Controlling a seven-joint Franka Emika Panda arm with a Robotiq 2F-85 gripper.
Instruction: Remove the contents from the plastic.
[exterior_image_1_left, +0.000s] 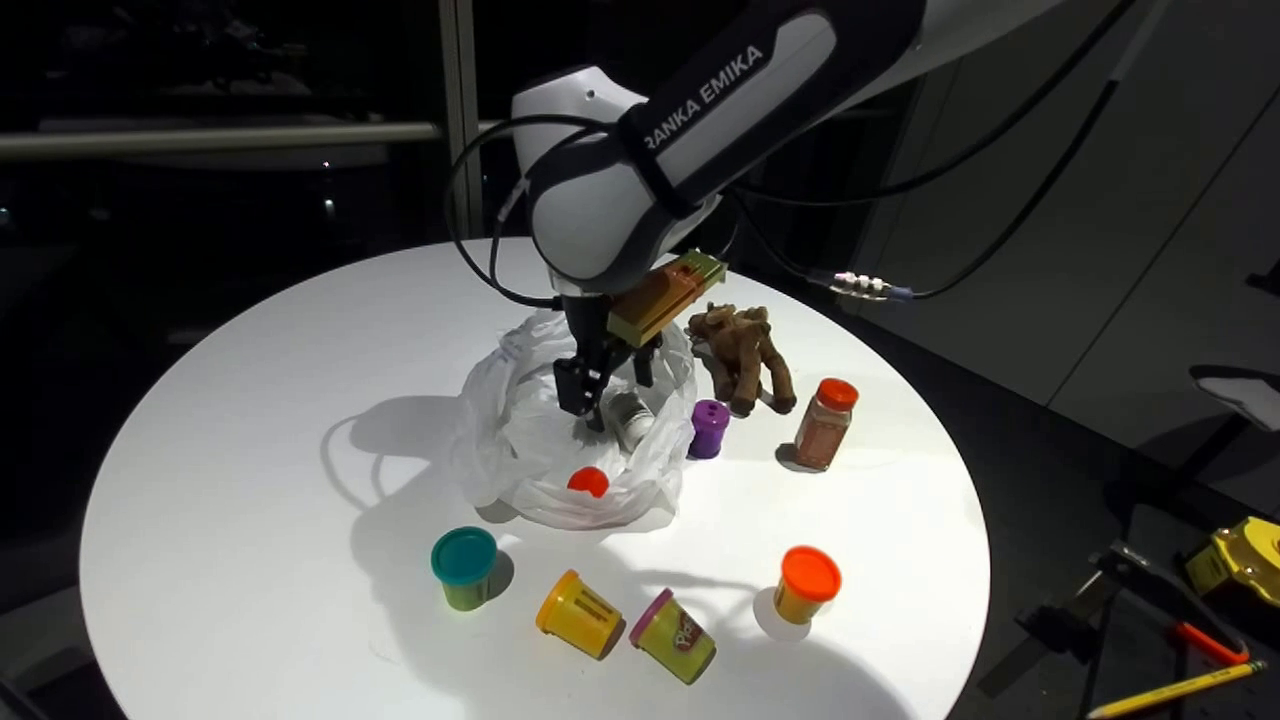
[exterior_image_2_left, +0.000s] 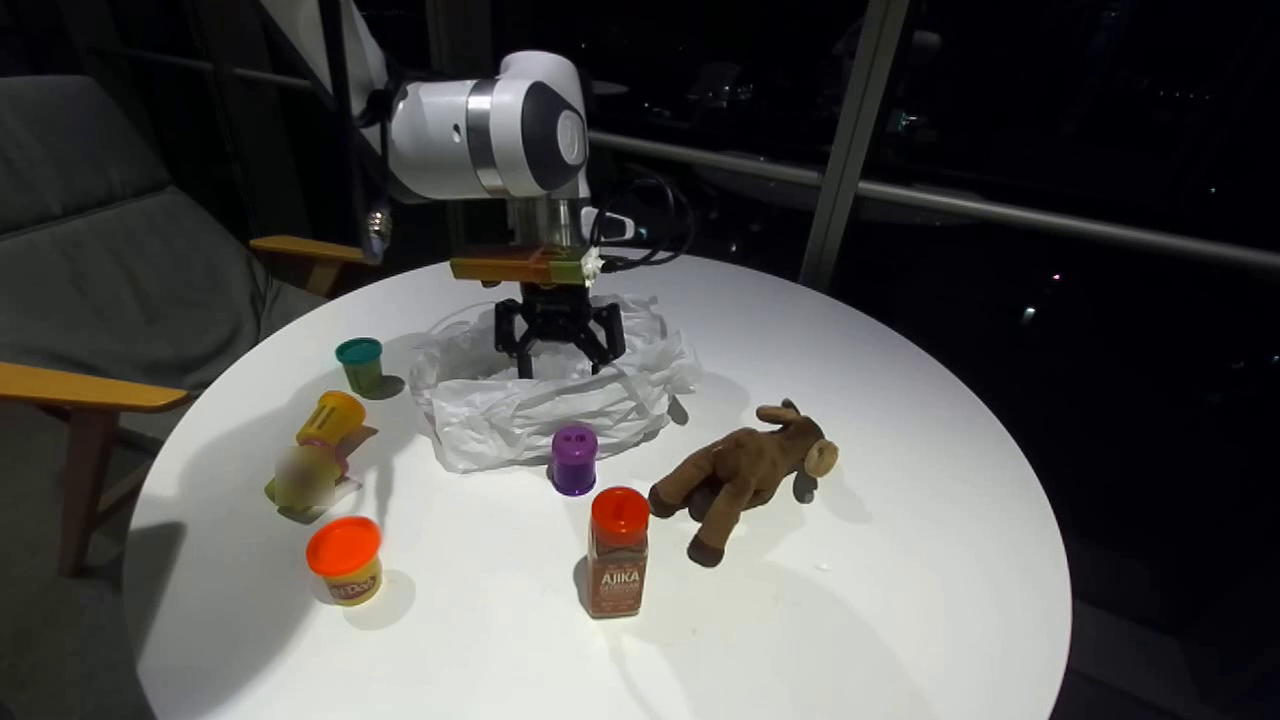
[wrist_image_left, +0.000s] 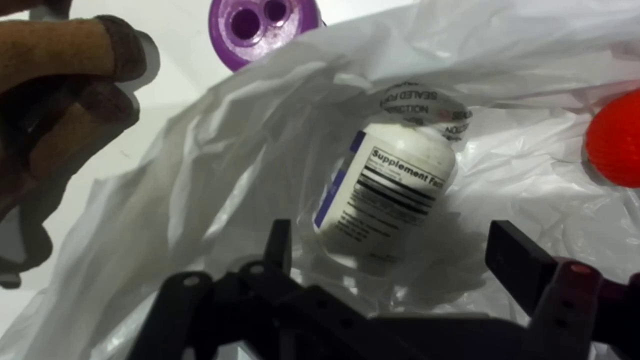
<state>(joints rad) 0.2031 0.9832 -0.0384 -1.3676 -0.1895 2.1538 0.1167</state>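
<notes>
"Dark glass (exterior_image_2_left: 1100, 120) backed the round white table (exterior_image_1_left: 250, 480). Where was the plastic bag (exterior_image_2_left: 510, 425)?"

"On it, mouth open, with a white supplement bottle (wrist_image_left: 385, 200) and a round red piece (wrist_image_left: 617, 140) inside."

"And the gripper (exterior_image_2_left: 560, 368)?"

"Down in the bag's mouth, its jaws spread apart near the white bottle; whether they touched it I couldn't tell."

"What was outside?"

"A purple container (exterior_image_2_left: 574, 460) stood just beside the bag, a red-capped bottle (exterior_image_2_left: 618, 570) and a brown animal figure (exterior_image_2_left: 750, 465) near that, four tubs (exterior_image_1_left: 582, 615) farther out."

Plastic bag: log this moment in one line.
gripper: open, at mouth of bag; inside: white bottle, red round item; on table: animal, purple canister, red-capped jar, four tubs; status: unfinished
</notes>
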